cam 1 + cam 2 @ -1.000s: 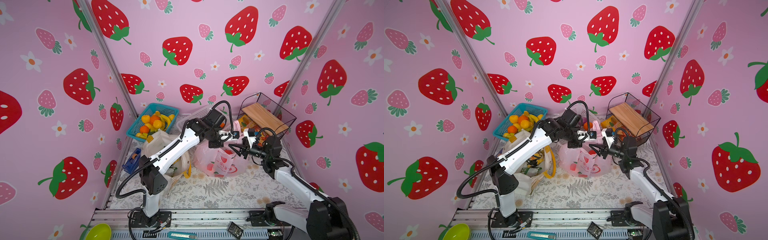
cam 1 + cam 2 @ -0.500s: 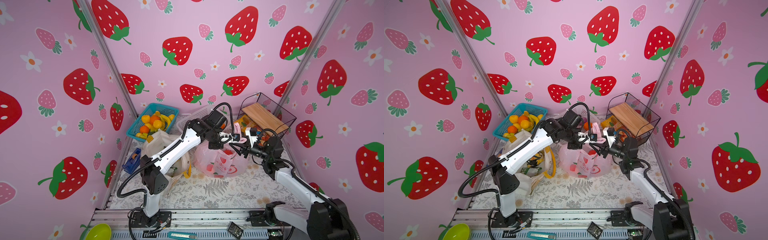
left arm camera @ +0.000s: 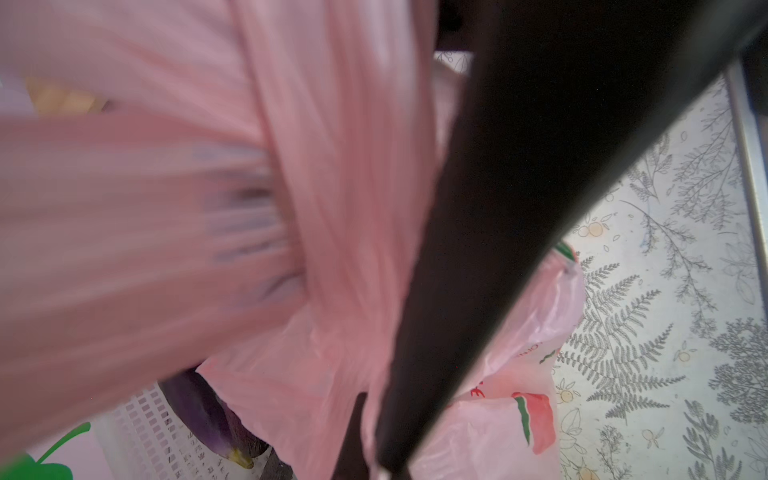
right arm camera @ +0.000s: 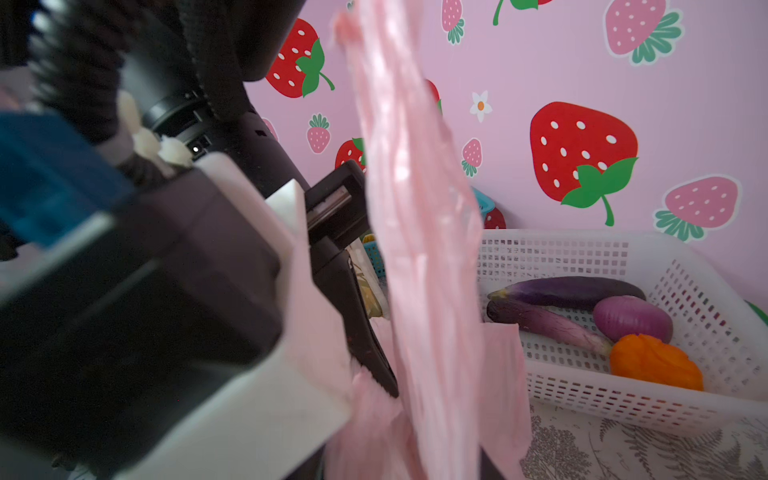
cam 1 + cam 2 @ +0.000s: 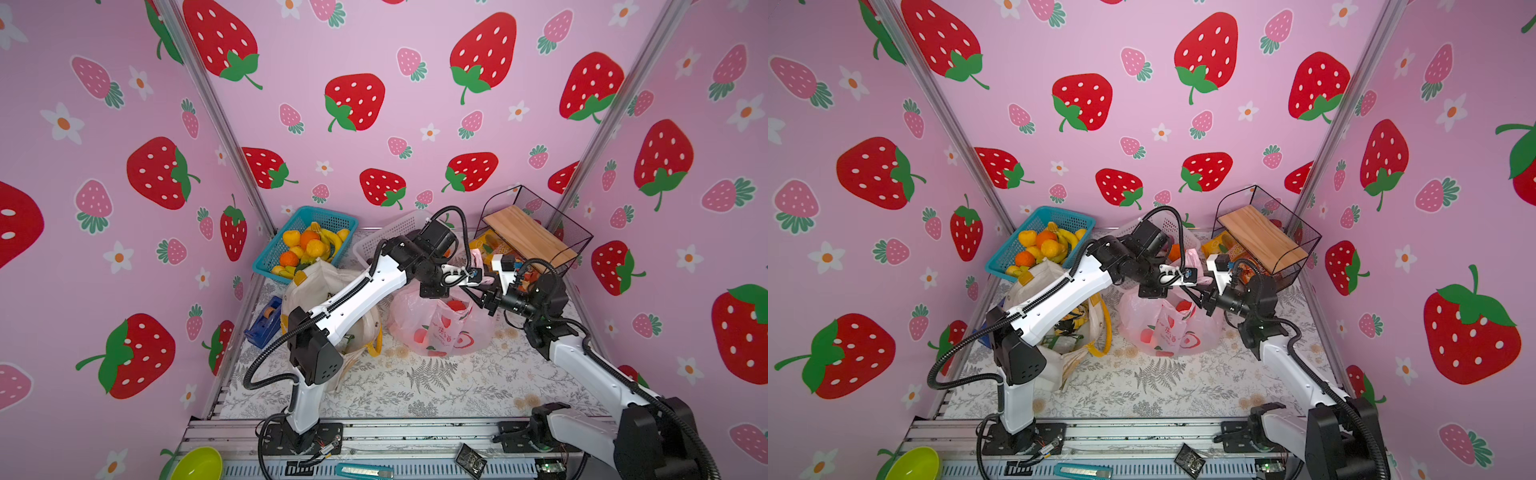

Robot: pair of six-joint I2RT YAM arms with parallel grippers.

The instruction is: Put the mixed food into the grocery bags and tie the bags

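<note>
Handle of the pink plastic bag (image 5: 436,328) pinched

The left pincer (image 5: 476,275) is clenched on the bag's raised handle; the right pincer (image 5: 473,296) is just beside it, grip impossible to tell. The bag sits on the tabletop (image 5: 415,386) beside the white tote (image 5: 328,278); its red lettering is unreadable.

On the counter (image 5: 436,386), the plastic bag (image 5: 436,328) sits mid-depth, just right of the fabric tote (image 5: 332,282). Behind the tote stands a fruit basket (image 5: 328,214). To its right, behind the bag, a mesh basket (image 5: 395,237) holds vegetables (image 4: 631,318). A wire rack (image 5: 540,208) fills the back right corner. A tape dispenser (image 5: 262,322) lies left of the tote.
</note>
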